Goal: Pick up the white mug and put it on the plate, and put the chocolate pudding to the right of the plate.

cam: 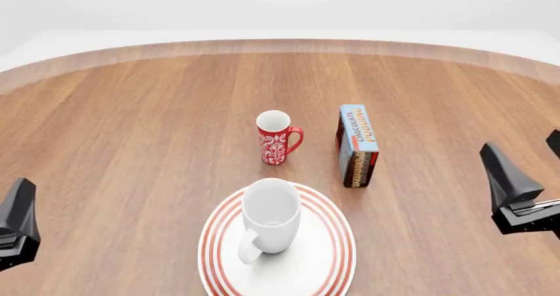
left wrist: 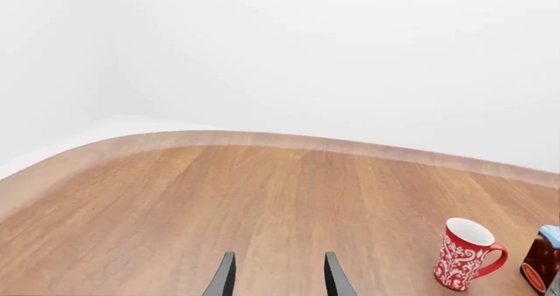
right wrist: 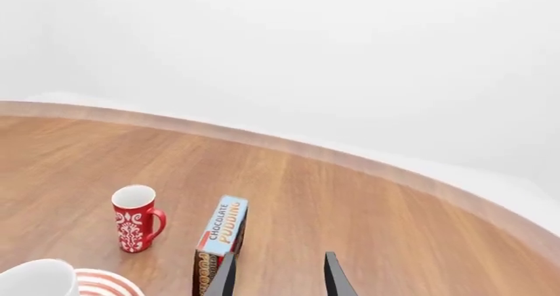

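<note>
The white mug [cam: 271, 214] stands upright on the red-ringed plate [cam: 343, 243] at the near middle of the table, its handle toward the front edge. Its rim [right wrist: 39, 279] and the plate's edge [right wrist: 109, 284] also show in the right wrist view. The chocolate pudding [cam: 357, 145] stands on a long side beyond the plate and slightly to its right, apart from it. My left gripper [left wrist: 280, 270] is open and empty over bare wood at the near left. My right gripper [right wrist: 278, 270] is open and empty at the near right, well right of the pudding [right wrist: 219, 243].
A red mug with a white floral pattern [cam: 275, 138] stands upright just left of the pudding, behind the plate. It also shows in both wrist views [left wrist: 463, 253] [right wrist: 136, 227]. The round wooden table's curved far edge [cam: 280, 45] meets a white backdrop.
</note>
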`<state>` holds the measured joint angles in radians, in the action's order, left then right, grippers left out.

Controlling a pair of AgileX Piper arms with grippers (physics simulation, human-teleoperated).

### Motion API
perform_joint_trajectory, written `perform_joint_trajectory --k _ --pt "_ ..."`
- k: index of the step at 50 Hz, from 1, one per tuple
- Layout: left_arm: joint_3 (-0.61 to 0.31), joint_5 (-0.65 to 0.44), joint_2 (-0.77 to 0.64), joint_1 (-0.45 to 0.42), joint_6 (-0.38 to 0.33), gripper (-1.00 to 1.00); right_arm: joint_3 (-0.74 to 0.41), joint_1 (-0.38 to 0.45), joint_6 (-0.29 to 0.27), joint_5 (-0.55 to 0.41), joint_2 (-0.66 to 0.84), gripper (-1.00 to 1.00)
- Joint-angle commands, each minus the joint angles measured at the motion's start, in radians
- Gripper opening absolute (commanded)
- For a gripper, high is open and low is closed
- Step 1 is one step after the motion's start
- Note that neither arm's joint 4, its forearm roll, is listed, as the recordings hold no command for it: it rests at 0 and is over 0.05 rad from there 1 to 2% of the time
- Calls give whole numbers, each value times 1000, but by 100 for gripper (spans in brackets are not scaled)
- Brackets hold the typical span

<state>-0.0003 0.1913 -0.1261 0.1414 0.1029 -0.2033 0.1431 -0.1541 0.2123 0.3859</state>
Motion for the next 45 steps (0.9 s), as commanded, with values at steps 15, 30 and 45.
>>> perform_joint_trajectory --k 15,30,45 --pt "0 20 -18 -1 15 100 -125 65 -2 92 271 100" --pt "0 52 -51 -5 17 100 -188 106 -38 108 363 100" --pt "0 15 -16 -7 20 100 -267 121 -37 94 470 100"
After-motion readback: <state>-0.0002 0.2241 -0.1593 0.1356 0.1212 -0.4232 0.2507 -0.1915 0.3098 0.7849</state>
